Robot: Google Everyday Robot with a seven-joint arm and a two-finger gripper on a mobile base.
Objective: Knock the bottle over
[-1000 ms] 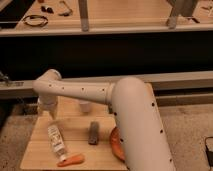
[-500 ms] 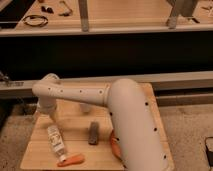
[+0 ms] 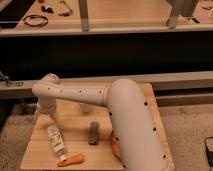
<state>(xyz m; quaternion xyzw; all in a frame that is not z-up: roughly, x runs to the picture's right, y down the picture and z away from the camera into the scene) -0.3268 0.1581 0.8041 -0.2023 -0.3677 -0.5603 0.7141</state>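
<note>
A clear plastic bottle (image 3: pixel 56 139) with a white label lies on its side on the wooden table (image 3: pixel 75 125), near the front left. My gripper (image 3: pixel 50 116) is at the end of the white arm (image 3: pixel 75 94), just above and behind the bottle's top end, close to the table's left edge. The gripper's tip is dim against the table. I cannot tell whether it touches the bottle.
An orange carrot-shaped object (image 3: pixel 71 160) lies at the front edge below the bottle. A grey block (image 3: pixel 93 133) lies mid-table. An orange item (image 3: pixel 114 145) is partly hidden by my arm. A dark shelf and upper counter (image 3: pixel 125 20) stand behind the table.
My arm's big link has shifted left and lower in view. The gripper stays by the bottle's top end. The bottle lies in the same place.
</note>
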